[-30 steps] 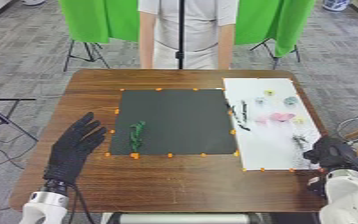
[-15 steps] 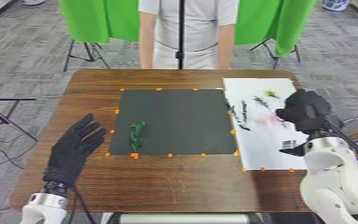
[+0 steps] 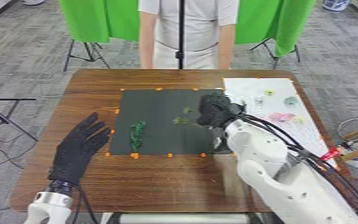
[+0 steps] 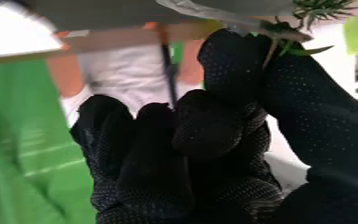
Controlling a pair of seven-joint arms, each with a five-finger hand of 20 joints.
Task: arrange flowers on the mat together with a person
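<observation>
The right robot hand [image 3: 218,111], at the counter's [image 3: 162,182] right edge a second ago and then above the white sheet [image 3: 248,88], is now over the right side of the dark mat [image 3: 162,132]. The green sprig [image 3: 182,120] has gone from its place on the sheet's near right part; pinched in that hand, its leafy tips now show over the mat. The arm [image 3: 269,162] now slants across the sheet's near left corner.

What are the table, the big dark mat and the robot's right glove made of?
The table looks like wood: brown, streaky grain, slightly shiny. The dark mat looks flat and dull, maybe felt or thick paper; I can't tell which. The robot's right hand wears soft-looking black fabric, probably knitted, with tiny pale dots.
</observation>
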